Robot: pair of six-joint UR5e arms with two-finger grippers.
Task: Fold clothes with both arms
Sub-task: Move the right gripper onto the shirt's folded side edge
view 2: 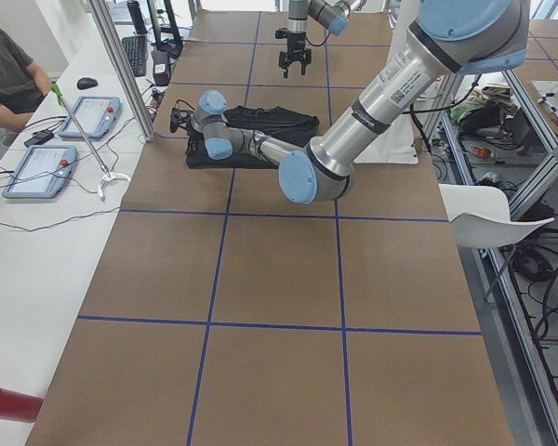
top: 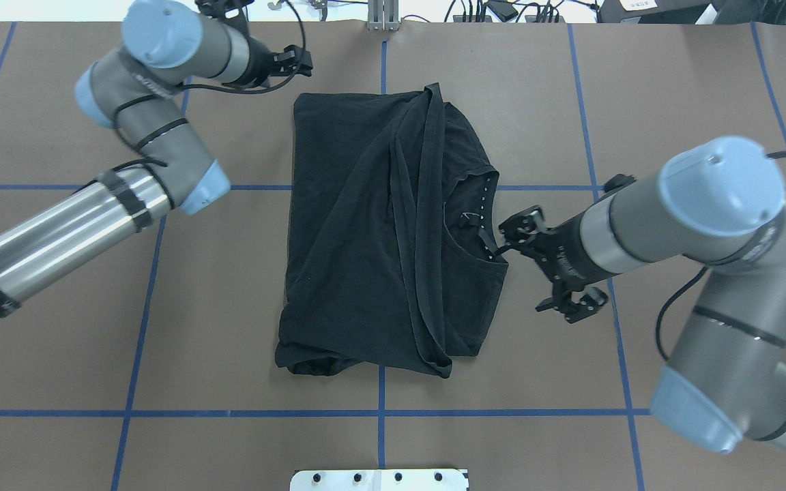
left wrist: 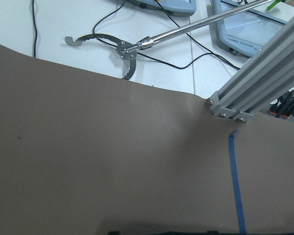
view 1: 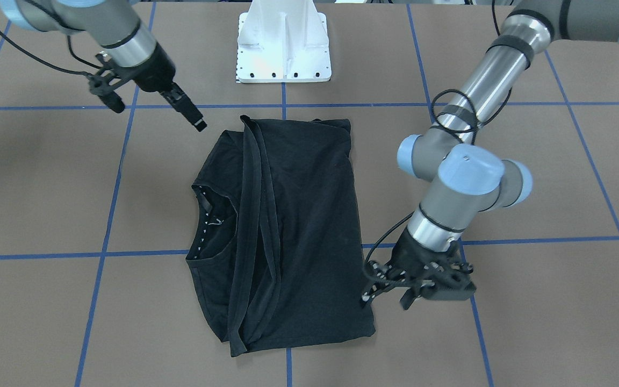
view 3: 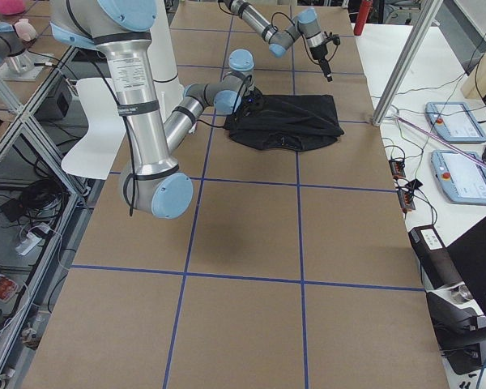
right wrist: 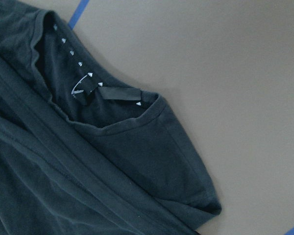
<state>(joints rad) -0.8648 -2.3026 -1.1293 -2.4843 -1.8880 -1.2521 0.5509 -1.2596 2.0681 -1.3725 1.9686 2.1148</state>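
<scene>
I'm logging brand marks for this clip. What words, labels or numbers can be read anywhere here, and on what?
No text reads clearly in any view.
Left arm: dark lettering on the tube, too small to read.
Right arm: dark lettering on the tube, too small to read.
T-shirt: white squiggle logo and white triangles inside the collar, no letters.

Brown table (view 1: 46,188), blue tape grid (view 1: 105,231).
Ahead of the left gripper (view 1: 386,300): aluminium post (left wrist: 255,83), white bench (view 2: 37,251) bearing two pendants (view 2: 39,170); white chair (view 2: 493,218) far behind.

Left gripper (view 1: 387,300) sits low, jaws apart; right gripper (view 1: 198,123) hangs raised, pointing down.
</scene>
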